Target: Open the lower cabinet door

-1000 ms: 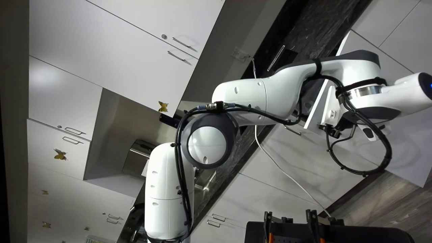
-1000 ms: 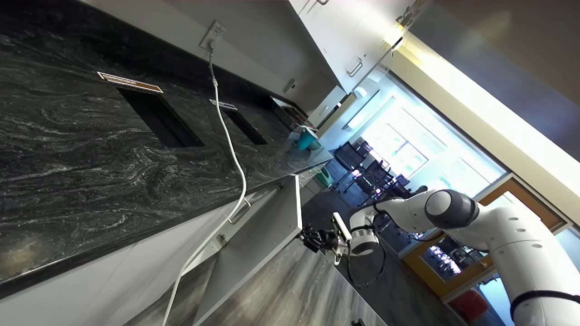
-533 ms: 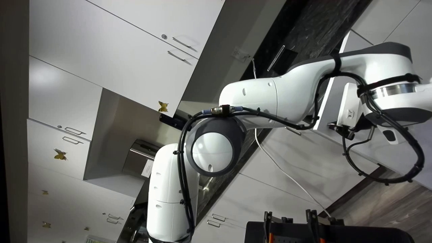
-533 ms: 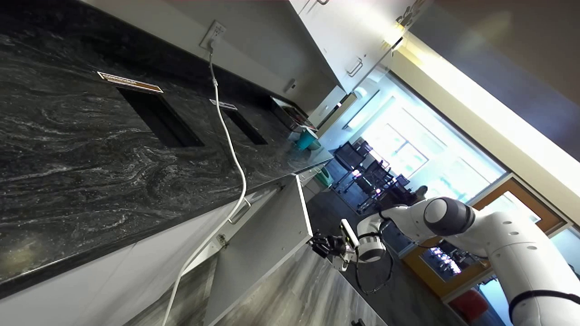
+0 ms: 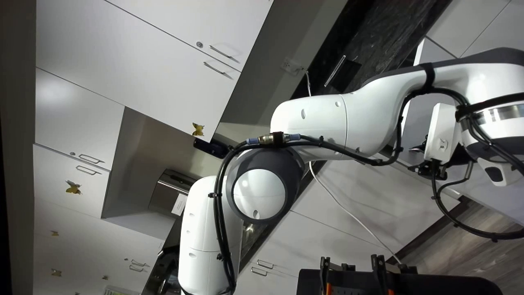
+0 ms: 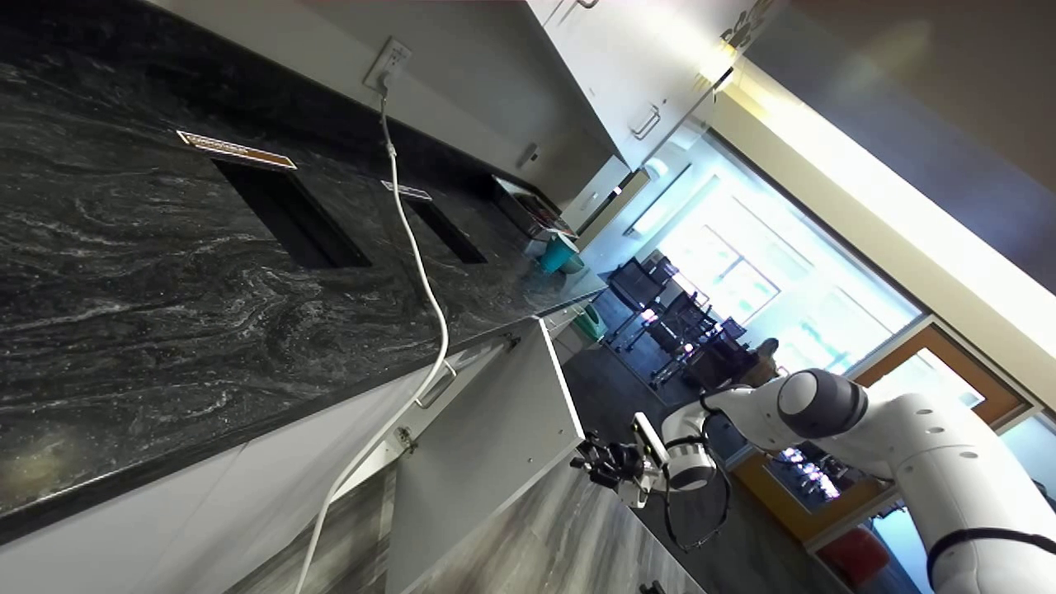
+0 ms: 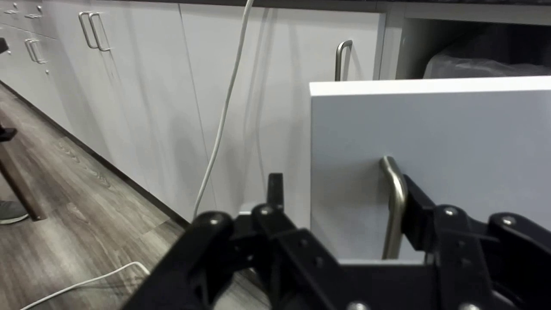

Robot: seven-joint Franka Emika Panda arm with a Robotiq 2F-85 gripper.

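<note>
The lower cabinet door (image 6: 487,470) is swung well out from the cabinet front, its inner side facing an exterior view. Its outer face (image 7: 456,125) fills the right of the wrist view and carries a short metal bar handle (image 7: 392,206). My gripper (image 7: 342,185) is open around that handle. The bar lies close against the right finger (image 7: 419,211); whether they touch I cannot tell. A wide gap separates the bar from the left finger (image 7: 275,189), which stands beyond the door's edge. In both exterior views the gripper (image 6: 582,454) (image 5: 412,158) is at the door's outer edge.
A white cord (image 6: 421,272) hangs over the dark countertop's (image 6: 165,330) front edge and down past the neighbouring door (image 7: 284,107). Behind the swung-out door shows the cabinet's inside with a clear bag (image 7: 482,64). A black cart (image 5: 393,282) stands below the arm in an exterior view.
The door has swung farther out from the cabinet, moving along with the gripper. The arm has stretched away from the counter. The jaws, close together before, have spread apart around the handle.
</note>
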